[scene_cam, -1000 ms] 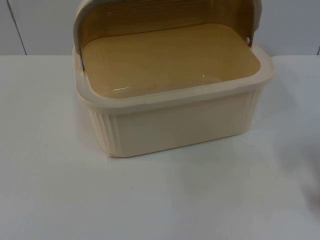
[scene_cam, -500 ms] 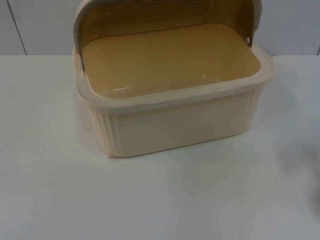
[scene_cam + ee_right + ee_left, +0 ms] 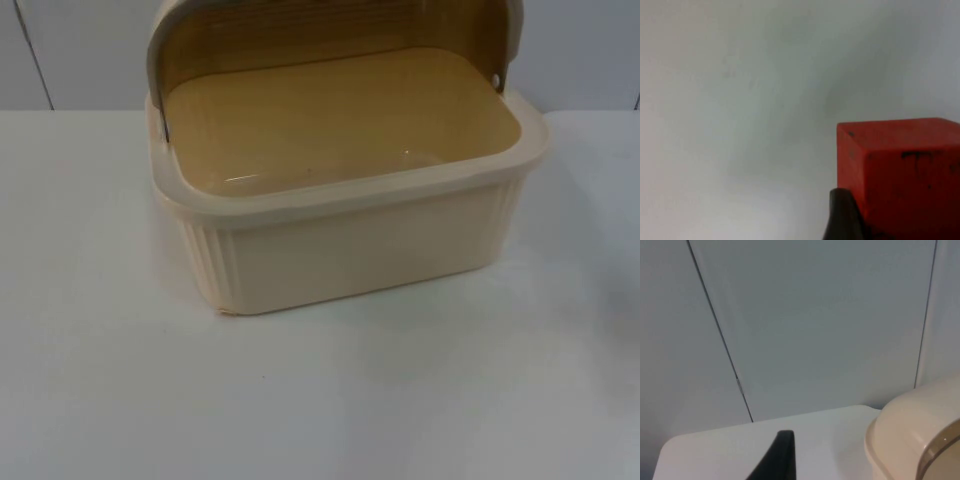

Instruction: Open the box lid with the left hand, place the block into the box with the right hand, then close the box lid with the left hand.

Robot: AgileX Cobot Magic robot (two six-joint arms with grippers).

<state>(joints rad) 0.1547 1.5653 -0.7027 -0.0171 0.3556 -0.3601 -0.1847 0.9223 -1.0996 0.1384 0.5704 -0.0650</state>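
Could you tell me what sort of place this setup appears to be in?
Probably a lab or test bench rather than a home: a plain white table ends at a grey partition wall, and on it stands just a cream box, lid raised, while a red block is up off the table at the right gripper.

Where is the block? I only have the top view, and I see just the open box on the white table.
Observer: The red block is right against the right gripper, over the bare table, seen from the right wrist.
Operator: Is it gripped?
Observer: I cannot tell; the block's far side runs out of that picture.
Operator: And the left gripper?
Observer: The left gripper waits above the table beside the box, at an outer corner, facing the grey partition wall.
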